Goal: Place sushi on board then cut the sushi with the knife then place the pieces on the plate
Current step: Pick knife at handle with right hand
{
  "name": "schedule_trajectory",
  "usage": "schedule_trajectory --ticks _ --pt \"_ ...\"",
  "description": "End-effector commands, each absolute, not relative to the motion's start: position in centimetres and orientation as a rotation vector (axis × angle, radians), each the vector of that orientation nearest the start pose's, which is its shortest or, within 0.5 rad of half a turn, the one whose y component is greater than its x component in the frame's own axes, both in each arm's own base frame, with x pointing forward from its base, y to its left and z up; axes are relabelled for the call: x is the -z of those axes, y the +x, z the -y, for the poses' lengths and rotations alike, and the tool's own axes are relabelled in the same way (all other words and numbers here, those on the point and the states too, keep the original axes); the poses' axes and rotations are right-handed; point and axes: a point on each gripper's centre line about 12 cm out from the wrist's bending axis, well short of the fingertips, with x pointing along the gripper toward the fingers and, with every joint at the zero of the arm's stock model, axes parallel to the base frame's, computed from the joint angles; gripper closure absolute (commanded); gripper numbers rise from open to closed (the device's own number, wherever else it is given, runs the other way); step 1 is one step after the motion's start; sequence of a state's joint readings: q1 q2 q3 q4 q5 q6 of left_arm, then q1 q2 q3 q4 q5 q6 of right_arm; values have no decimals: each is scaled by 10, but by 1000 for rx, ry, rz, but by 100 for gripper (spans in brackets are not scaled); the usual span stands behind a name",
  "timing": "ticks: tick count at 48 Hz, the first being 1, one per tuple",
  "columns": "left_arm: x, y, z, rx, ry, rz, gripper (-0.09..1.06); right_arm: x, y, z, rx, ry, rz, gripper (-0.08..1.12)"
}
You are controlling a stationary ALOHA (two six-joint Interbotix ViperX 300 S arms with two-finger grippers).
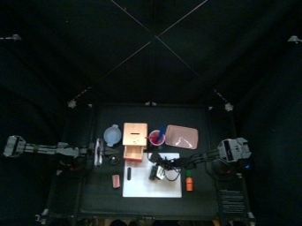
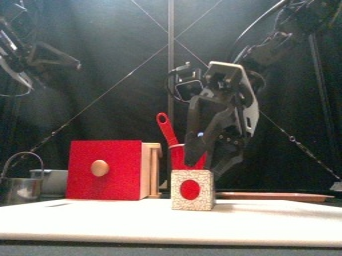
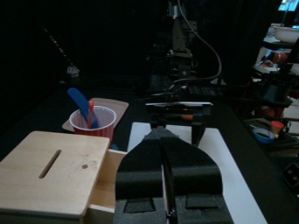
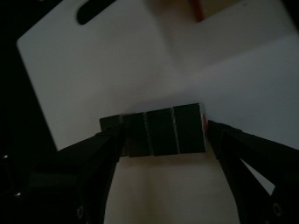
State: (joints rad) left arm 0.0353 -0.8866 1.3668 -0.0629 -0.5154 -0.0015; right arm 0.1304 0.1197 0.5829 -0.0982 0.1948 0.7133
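Sushi roll on board, under open R end effector

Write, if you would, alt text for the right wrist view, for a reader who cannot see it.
A sushi roll of four dark blocks set side by side fills the centre, framed on both sides by the right gripper. Behind it spreads the white cutting board, with its dark grip hole near one corner.

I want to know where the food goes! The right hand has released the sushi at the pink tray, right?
Not quite. The right hand has released the sushi at the white board, not the pink tray, which lies further back. The right wrist view shows it.
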Motion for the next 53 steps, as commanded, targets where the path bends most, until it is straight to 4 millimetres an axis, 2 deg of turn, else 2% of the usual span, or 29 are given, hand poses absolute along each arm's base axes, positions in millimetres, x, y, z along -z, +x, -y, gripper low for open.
schedule_trajectory --ticks 1,23,27,31,40,48,53 --pt "-233 191 -11 -68 -59 52 90 -150 403 -63 134 519 -849 2" --pt "-233 191 -11 -71 -64 50 89 -161 418 -63 101 442 -810 2" --pt "-234 191 -11 -71 -58 55 89 -174 421 -55 101 398 -782 2" --pt "-238 193 -11 -70 -55 64 89 -195 419 -44 109 354 -745 2" --pt "-246 195 -11 -68 -45 84 90 -241 400 -2 181 279 -648 2" --pt "-251 198 -11 -67 -44 91 90 -264 393 26 235 241 -588 2" --pt "-251 202 -11 -66 -43 81 90 -269 393 41 268 222 -572 2"
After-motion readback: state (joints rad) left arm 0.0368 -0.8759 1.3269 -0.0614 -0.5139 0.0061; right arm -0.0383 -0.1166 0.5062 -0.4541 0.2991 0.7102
